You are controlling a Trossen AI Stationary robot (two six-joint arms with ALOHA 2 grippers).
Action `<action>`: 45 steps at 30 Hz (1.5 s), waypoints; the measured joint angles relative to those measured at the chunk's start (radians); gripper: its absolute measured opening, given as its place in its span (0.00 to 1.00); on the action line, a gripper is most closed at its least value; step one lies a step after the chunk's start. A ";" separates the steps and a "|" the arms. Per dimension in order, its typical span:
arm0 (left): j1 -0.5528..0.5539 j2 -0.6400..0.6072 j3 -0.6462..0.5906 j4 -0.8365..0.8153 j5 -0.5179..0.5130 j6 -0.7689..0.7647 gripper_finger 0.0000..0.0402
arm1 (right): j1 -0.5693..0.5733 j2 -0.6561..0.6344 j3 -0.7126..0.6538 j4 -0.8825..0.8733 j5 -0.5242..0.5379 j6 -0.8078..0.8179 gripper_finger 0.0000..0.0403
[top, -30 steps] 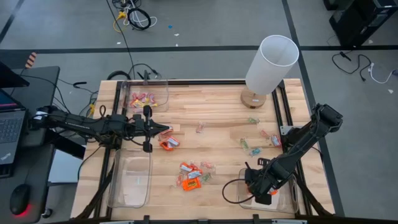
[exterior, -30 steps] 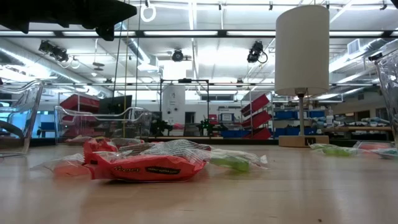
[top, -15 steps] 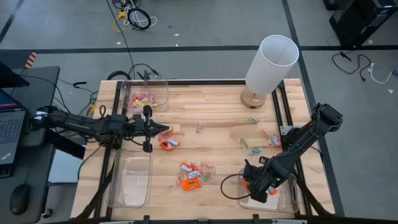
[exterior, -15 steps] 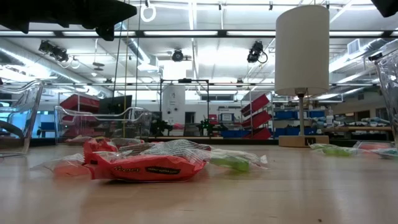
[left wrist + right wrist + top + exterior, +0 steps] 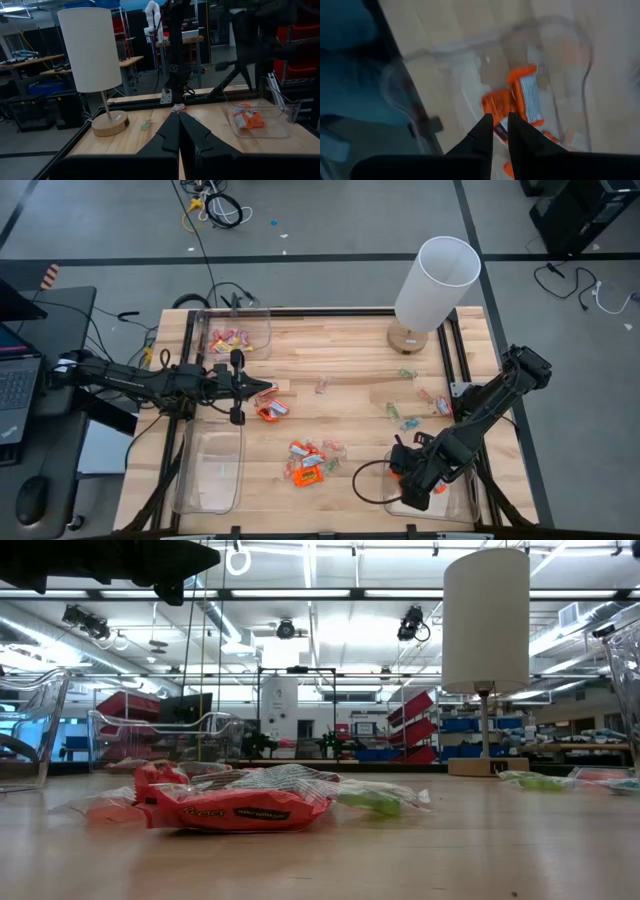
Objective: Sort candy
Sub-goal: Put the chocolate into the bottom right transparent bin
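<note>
Candy lies loose on the wooden table: an orange cluster (image 5: 307, 465), one orange piece (image 5: 270, 411), and pale green-and-red pieces (image 5: 405, 416) toward the right. Pink pieces (image 5: 228, 337) sit in the far left bin. More orange pieces (image 5: 520, 102) lie in the near right bin (image 5: 455, 505). My right gripper (image 5: 501, 126) points down over that bin, its fingers a small gap apart with nothing between them. My left gripper (image 5: 178, 131) is shut and level above the table's left side (image 5: 262, 390), empty.
A white-shaded lamp (image 5: 432, 282) stands at the far right of the table. A clear bin with nothing in it (image 5: 210, 472) sits at the near left. In the low view an orange candy (image 5: 235, 808) lies in the foreground. Black frame rails (image 5: 470, 380) border the table.
My right gripper has risen a little above the near right bin and turned slightly about its own axis. The orange candy stays lying in the bin. My left arm has kept still.
</note>
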 joint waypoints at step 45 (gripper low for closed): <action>0.000 0.000 0.000 -0.031 -0.003 -0.009 0.01 | -0.480 -0.385 0.013 -0.374 0.477 -0.120 0.11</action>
